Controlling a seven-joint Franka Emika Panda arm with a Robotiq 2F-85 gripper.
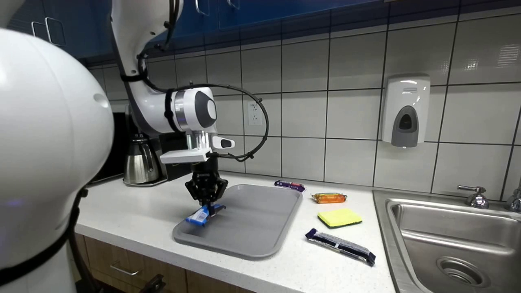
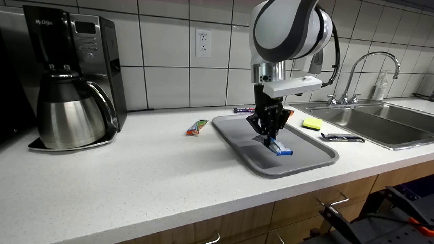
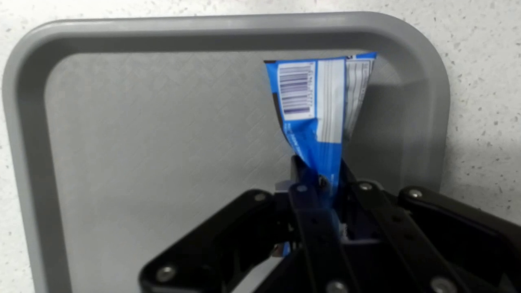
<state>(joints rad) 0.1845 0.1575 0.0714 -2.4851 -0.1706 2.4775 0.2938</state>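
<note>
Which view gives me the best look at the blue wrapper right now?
The wrist view: the blue wrapper appears largest there, barcode plainly visible, though the gripper covers part of it. Both exterior views show it small, pinched by the gripper over the gray tray.

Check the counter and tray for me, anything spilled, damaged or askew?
Nothing clearly stands out; I see no spill or tear. The blue packet is bunched where the fingers pinch it over the gray tray, likely just from the grip.

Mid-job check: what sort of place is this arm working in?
Most likely a kitchen or break room, though which I can't tell: a steel sink, a coffee maker and blue cabinets above the counter.
</note>
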